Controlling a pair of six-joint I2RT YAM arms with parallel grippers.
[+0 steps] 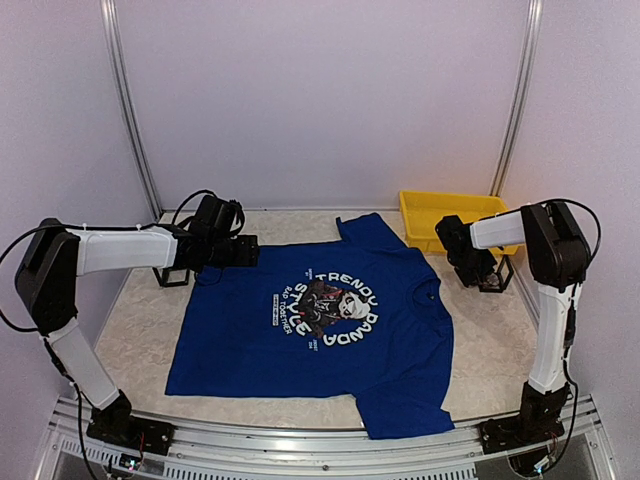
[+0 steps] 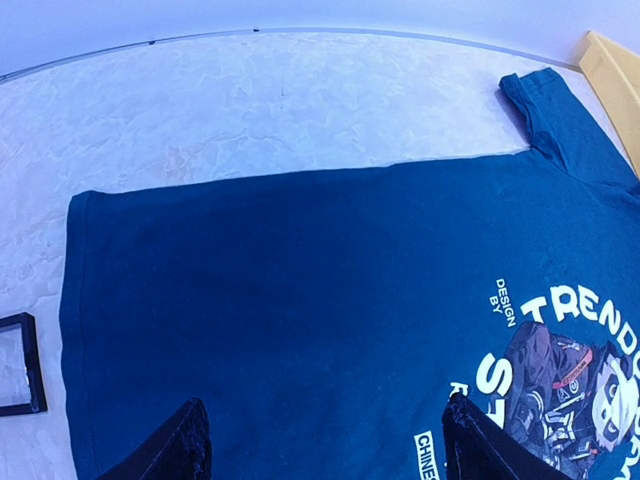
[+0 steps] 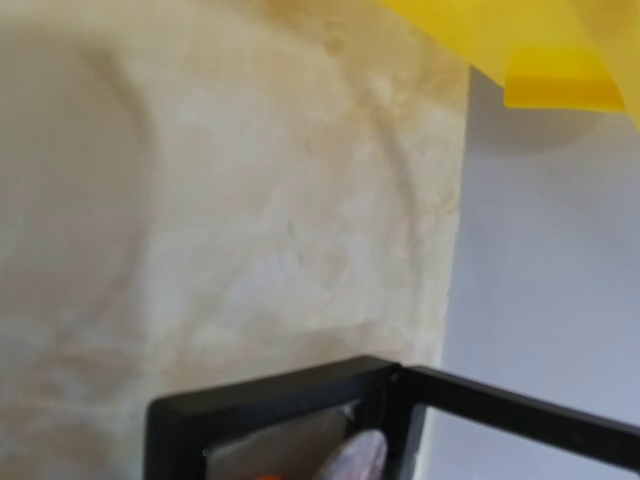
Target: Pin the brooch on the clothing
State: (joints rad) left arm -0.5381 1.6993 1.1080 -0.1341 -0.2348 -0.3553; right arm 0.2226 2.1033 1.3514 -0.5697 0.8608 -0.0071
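Three cameras live: one high overview, two wrist close-ups.

The top camera sits high behind the arm bases, looking down and forward across the whole table to the back wall. The left wrist view rides low over the T-shirt, facing along it toward the far wall, its own fingers at the bottom edge; shirt and print show in both. The right wrist view is very near the table, blurred, sharing only the yellow tray and black frame with the overview.
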